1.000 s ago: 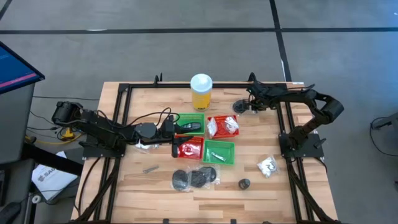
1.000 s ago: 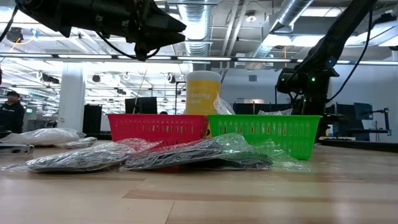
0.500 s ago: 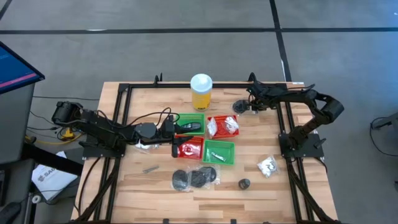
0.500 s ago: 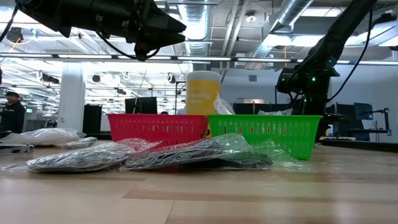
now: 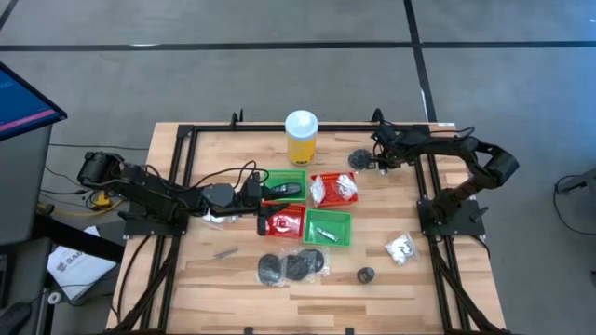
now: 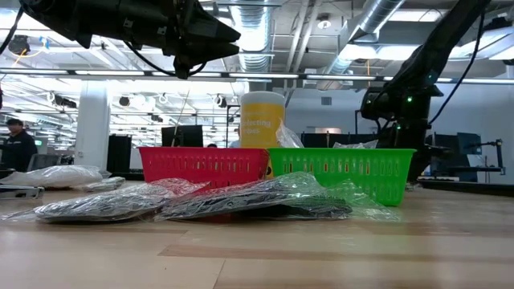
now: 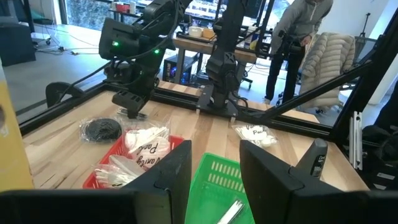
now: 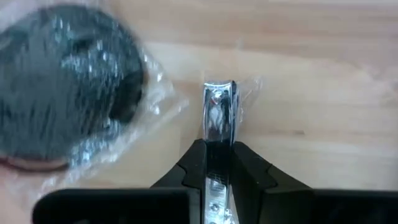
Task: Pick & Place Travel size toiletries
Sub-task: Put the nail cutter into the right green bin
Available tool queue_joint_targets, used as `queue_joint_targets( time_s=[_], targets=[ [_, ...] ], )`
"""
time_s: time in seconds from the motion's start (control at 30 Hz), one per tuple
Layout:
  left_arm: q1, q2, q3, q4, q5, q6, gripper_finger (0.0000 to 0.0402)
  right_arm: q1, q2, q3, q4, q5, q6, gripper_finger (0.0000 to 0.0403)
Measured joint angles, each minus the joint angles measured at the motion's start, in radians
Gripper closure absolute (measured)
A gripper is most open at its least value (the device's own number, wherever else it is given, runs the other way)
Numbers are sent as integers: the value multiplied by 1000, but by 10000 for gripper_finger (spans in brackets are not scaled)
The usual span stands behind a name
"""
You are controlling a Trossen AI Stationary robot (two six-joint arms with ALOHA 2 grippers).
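Right now my right gripper (image 8: 219,163) is pinched on a slim silvery piece (image 8: 219,112) in clear wrap, at the table's far right.
Wrapped black disc (image 8: 62,87) lies just beside it on the wood. Left gripper (image 7: 214,163) hovers over the baskets mid-table, fingers parted, nothing between them; green basket (image 7: 219,180) below holds another silvery piece (image 7: 229,211), red basket (image 7: 112,163) holds white packets (image 7: 144,144). More bagged discs (image 5: 291,267) lie near the front edge.

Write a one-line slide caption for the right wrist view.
Right gripper shut on a slim silvery piece in clear wrap, beside a bagged black disc on the wooden table.
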Motion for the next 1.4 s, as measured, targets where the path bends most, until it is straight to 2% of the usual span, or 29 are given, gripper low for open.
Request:
queue_joint_targets(
  time_s=[0.67, 0.97, 1.4],
  targets=[
    [0, 0, 0, 0, 3, 0, 275, 142, -238, 0, -67, -13, -60, 366],
    [0, 0, 0, 0, 3, 0, 275, 256, -362, 2, -77, -12, -62, 366],
    [0, 0, 0, 0, -1, 0, 275, 480, -498, 3, -75, -36, -44, 366]
  ],
)
